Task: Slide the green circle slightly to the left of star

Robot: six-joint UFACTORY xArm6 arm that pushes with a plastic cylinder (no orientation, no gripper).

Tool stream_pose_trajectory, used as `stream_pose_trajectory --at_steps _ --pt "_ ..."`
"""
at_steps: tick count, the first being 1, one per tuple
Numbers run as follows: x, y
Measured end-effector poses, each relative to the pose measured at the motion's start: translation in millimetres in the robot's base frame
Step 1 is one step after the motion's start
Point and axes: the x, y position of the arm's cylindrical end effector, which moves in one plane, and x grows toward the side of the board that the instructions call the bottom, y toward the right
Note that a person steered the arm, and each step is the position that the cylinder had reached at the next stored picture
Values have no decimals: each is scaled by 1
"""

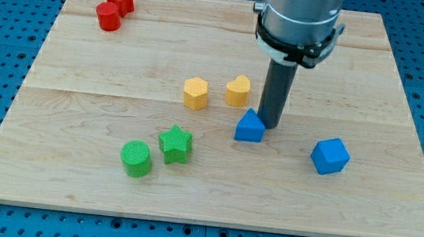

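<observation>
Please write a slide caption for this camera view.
My tip touches the blue triangle; green circle sits left of green star.

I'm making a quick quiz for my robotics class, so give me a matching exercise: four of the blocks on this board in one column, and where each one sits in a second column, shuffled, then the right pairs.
Column one:
1. green circle
2. green star
3. blue triangular block
4. blue cube

Column two:
A. touching or nearly touching my tip, on its left in the view
B. alone toward the view's right
C. lowest and furthest left of the four
D. just right of the green circle, slightly higher

Pairs: 1-C, 2-D, 3-A, 4-B
</observation>
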Motion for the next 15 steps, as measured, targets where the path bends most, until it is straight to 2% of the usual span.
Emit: stream_pose_trajectory --at_steps 1,2,3,4,5,6,7,8,9,10,11,13,14,15 --pt "58 -28" --pt "74 -100" --pt "65 -148" --pt "39 -149" --pt "92 -152" --pt "103 -188" --pt "56 -247" --pt "28 -268" --pt "88 -289" --pt "123 -228" --pt "98 -142" --pt "73 -234" --pt "3 -236" --pt "20 -269"
